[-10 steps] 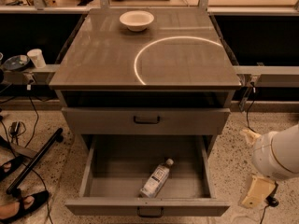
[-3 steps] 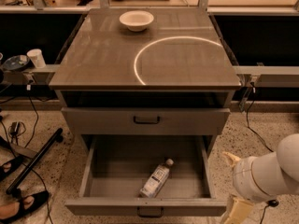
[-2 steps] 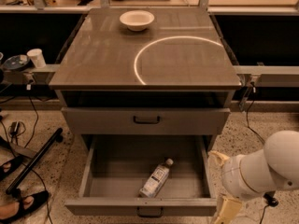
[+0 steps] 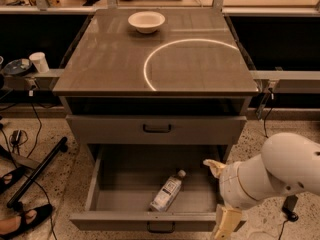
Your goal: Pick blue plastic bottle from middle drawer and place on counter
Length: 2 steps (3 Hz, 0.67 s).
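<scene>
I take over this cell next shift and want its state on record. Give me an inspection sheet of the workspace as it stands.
Surface: counter, glossy, with a bright arc across it.
Job's things: blue plastic bottle lies on its side on the floor of the middle drawer, which is pulled open; not yet grasped.
Clutter: white bowl near the counter's back edge; the drawer above is shut.
Grippers: end effector is low at the open drawer's right front corner, apart from the bottle.
Cables: dark cable on the floor at left; another cable hangs at the cabinet's right.
Surroundings: paper cup on the left ledge; black pole on the floor.
</scene>
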Motion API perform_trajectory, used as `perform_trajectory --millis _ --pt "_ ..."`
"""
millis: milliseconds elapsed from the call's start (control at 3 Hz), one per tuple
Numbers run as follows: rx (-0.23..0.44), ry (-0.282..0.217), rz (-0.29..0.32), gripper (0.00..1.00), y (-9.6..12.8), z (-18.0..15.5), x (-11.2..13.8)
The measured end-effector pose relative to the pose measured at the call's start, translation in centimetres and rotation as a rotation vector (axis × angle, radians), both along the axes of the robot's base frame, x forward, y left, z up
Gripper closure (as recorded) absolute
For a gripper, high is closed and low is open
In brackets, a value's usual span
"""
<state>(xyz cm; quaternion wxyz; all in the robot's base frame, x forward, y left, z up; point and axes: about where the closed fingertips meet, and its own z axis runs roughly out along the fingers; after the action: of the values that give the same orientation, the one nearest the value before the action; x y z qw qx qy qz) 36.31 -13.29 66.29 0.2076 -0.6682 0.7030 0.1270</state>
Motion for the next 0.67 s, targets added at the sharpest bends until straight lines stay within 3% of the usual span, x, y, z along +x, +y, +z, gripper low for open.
perform_trajectory --millis 667 --pt "0.04 0.006 0.116 0.0 3.7 0.9 -0.8"
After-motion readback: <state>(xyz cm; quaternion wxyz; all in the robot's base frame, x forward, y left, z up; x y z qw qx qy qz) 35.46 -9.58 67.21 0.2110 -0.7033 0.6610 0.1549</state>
